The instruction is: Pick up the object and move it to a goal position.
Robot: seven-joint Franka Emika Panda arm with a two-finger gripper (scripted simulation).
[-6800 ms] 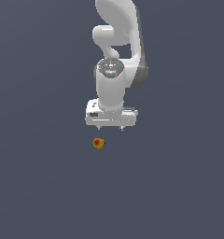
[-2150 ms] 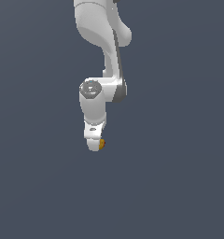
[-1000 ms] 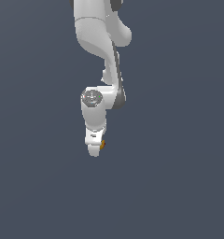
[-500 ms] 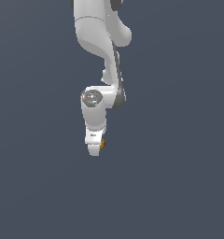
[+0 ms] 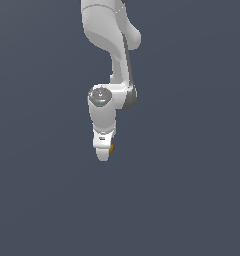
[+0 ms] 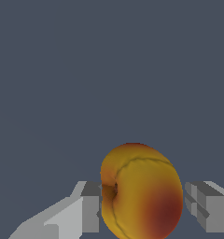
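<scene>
Plain slate-grey ground filled both views, bare of any goal mark. Against it the white arm [image 5: 112, 60] hung with its gripper [image 5: 104, 153] pointing down. A second earlier the gripper sat slightly lower in the exterior view; it had since edged upward, carrying the fruit [image 6: 141, 191] along. Only an orange sliver of fruit [image 5: 111, 148] showed beside the gripper there. In the wrist view the fruit filled the gap between the two fingers [image 6: 86, 212], which pressed against it. That suggested the grasp had held and the carry was under way.
</scene>
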